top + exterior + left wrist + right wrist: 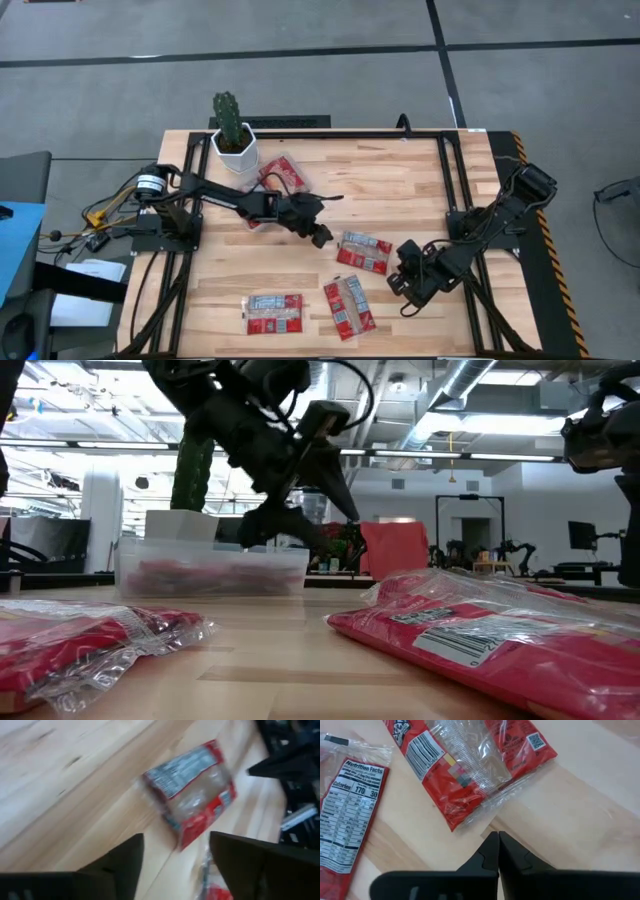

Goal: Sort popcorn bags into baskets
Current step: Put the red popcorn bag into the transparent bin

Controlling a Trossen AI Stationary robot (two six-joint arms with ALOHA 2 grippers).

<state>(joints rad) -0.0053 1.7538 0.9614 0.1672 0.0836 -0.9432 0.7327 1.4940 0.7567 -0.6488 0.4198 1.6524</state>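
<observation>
Popcorn bags (363, 252) lie three near the bench's front edge; more sit in the clear basket (283, 176) by the cactus pot (233, 148), partly hidden by the arm. Left gripper (320, 236) hovers mid-bench, fingers apart, empty. Right gripper (405, 283) rests closed, right of the bags.

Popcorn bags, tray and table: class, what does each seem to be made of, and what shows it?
Popcorn bags: glossy plastic film, judging by crinkles and glare. Tray: probably clear hard plastic, since its contents show through. Table: pale wood with visible plank seams and grain.
</observation>
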